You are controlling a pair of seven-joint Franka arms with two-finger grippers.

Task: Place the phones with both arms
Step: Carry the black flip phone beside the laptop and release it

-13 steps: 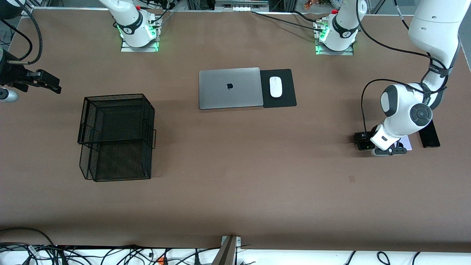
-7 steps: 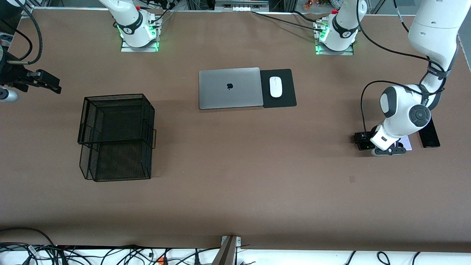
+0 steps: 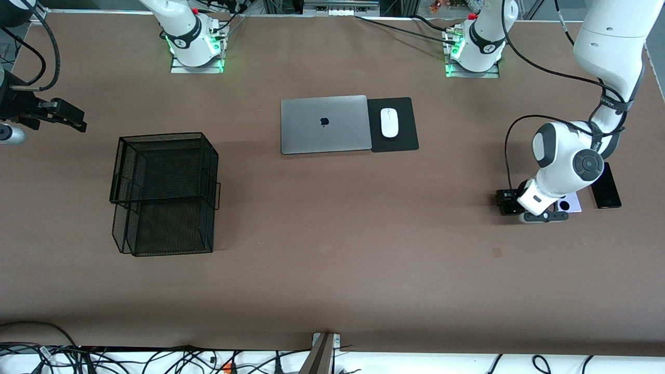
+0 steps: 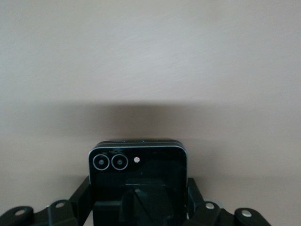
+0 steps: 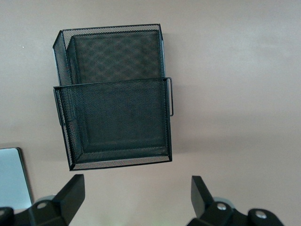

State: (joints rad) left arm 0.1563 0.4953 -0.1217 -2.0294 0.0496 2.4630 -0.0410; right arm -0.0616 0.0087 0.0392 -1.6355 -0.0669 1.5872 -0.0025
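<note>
Small black phone point(image 4: 137, 181) sits clamped between the left tool's point(image 4: 137, 207) fingers.

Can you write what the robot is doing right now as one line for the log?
left claw: shut on small black phone, beside lilac phone | right claw: open, waiting off to the side of mesh basket | slim black phone: on table

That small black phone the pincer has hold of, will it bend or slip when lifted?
The small black phone looks like a rigid slab, so it probably won't bend. Its glossy face and rounded edges suggest it might slip, though the left pincer grips both sides. Flat and squat, it shouldn't roll.
</note>
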